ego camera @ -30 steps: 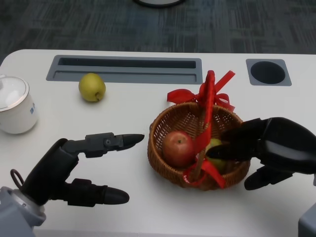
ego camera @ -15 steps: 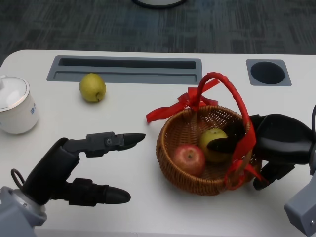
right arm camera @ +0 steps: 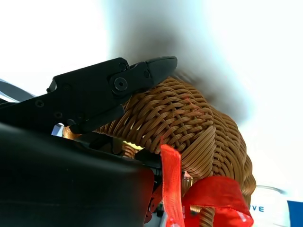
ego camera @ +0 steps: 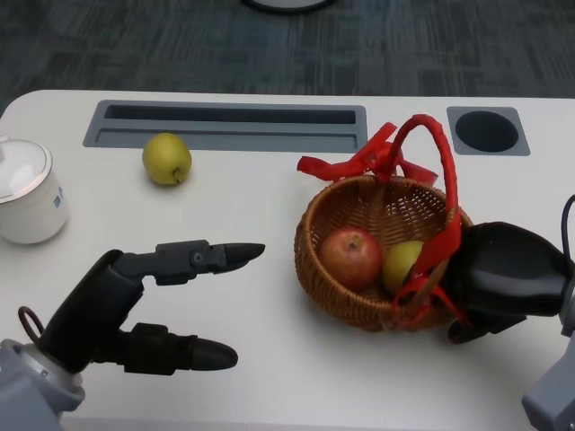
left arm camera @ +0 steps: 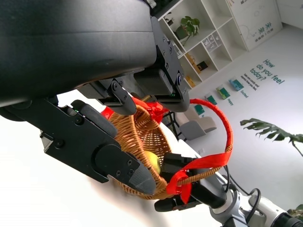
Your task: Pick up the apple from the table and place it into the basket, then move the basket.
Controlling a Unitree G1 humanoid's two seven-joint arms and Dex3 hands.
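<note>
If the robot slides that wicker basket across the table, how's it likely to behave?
The basket looks woven and light, so it would probably slide easily. The red apple and yellow-green fruit sit loose inside and may roll and shift its weight. The tall ribboned handle leans already, so it might sway.

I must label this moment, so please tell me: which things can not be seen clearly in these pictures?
- Right hand fingers: head view, hidden behind the basket wall.
- Yellow-green fruit in basket: partly covered by the red ribbon.
- White cup: cut by the head view's edge.
- Right wrist view: background washed out.
</note>
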